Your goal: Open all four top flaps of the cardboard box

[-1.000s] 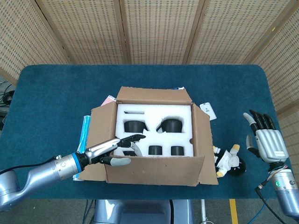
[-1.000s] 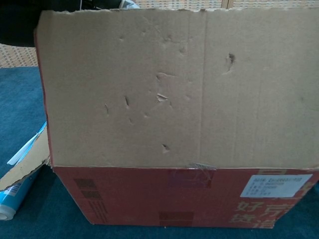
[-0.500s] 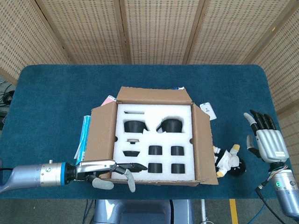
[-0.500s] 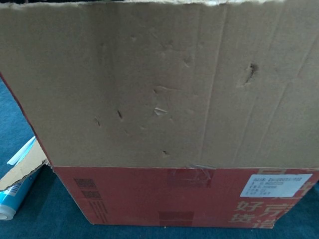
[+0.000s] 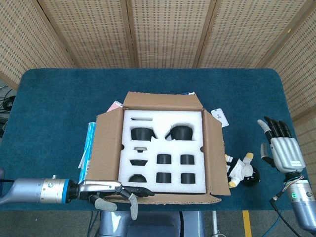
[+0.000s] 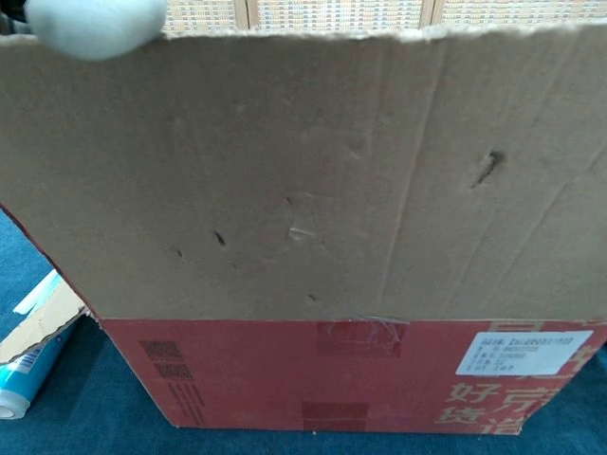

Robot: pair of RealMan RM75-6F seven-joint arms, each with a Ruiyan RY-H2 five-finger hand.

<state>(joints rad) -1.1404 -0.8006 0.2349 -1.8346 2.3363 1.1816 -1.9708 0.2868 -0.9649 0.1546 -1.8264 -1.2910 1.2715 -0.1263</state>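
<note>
The cardboard box [image 5: 163,148] stands mid-table with white foam and black parts inside. Its back flap [image 5: 163,100], left flap [image 5: 106,143] and right flap [image 5: 213,148] stand out from the opening. The near flap [image 5: 168,199] leans toward me and fills the chest view [image 6: 303,180] above the box's red side [image 6: 332,374]. My left hand [image 5: 116,191] holds that flap's left end, dark fingers on its inner face, thumb under the edge; one pale fingertip [image 6: 95,24] shows over the flap's top edge. My right hand [image 5: 280,148] is upright, fingers apart, holding nothing, to the right of the box.
A blue-and-white pack [image 5: 89,143] lies under the left flap, also seen low left in the chest view [image 6: 24,379]. A small toy figure [image 5: 240,170] sits by the box's right corner, a white tag [image 5: 220,117] behind it. A pink card [image 5: 114,105] pokes out at back left.
My left hand has drawn the near flap from leaning over the foam up and toward me, uncovering the front row of black parts. The right hand has not moved.
</note>
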